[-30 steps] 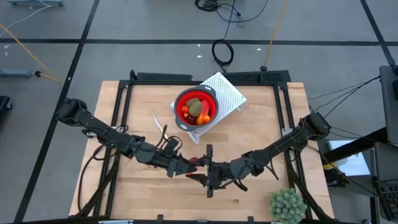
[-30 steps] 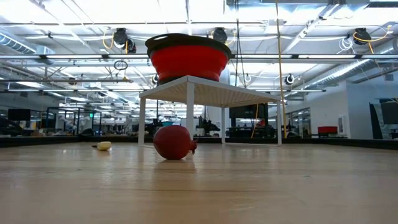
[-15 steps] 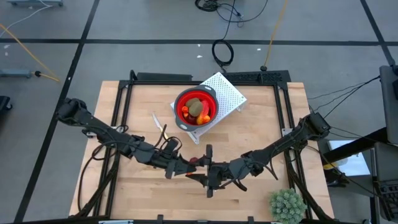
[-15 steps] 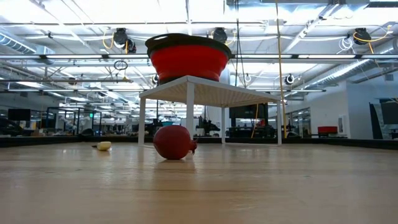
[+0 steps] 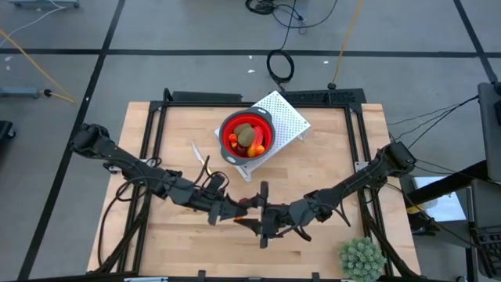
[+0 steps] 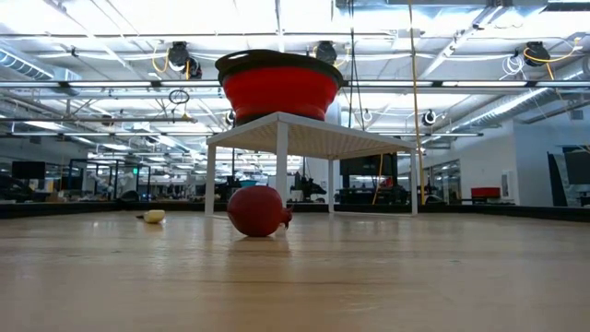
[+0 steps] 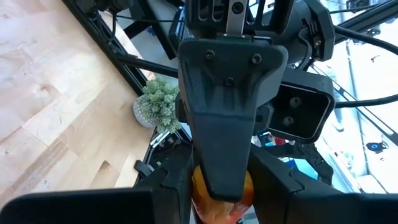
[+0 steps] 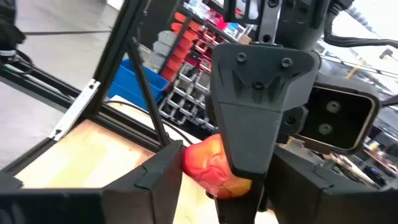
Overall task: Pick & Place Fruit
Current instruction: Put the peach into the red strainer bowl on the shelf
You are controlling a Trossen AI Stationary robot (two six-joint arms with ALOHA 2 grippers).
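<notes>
A small orange-red fruit piece (image 8: pixel 208 165) hangs above the table's near middle, between my two grippers, which meet tip to tip. My left gripper (image 5: pixel 235 208) comes from the left and my right gripper (image 5: pixel 261 214) from the right; only the left is shut on it. The red bowl (image 5: pixel 247 138) stands on a white perforated stand (image 5: pixel 288 116) and holds an olive-brown oval (image 5: pixel 246 135) and orange bits. In the low view a dark red ball (image 6: pixel 257 210) and a small yellow piece (image 6: pixel 154 216) rest on the tabletop; neither gripper shows there. My left gripper has the fruit piece (image 7: pixel 219 202) between its two fingers, coming level from the table's left. One finger (image 8: pixel 249 146) lies over the piece's side. The piece is lifted clear of the table. My right gripper is opening around the same piece (image 8: pixel 198 157), level from the table's right. One finger (image 8: pixel 163 171) lies against the piece's side; the left gripper's finger hides the other side. In the left wrist view its finger (image 7: pixel 227 130) covers most of the piece.
A cream-handled knife (image 5: pixel 200 155) lies left of the bowl. A spiky green plant ball (image 5: pixel 361 258) sits at the near right corner. Black frame rails (image 5: pixel 149 149) run along the table's sides. Bare wood lies near the front edge.
My left gripper's fingers have drawn together on the fruit piece between the two grippers. Both arms have kept their place and the piece has stayed where it was.
</notes>
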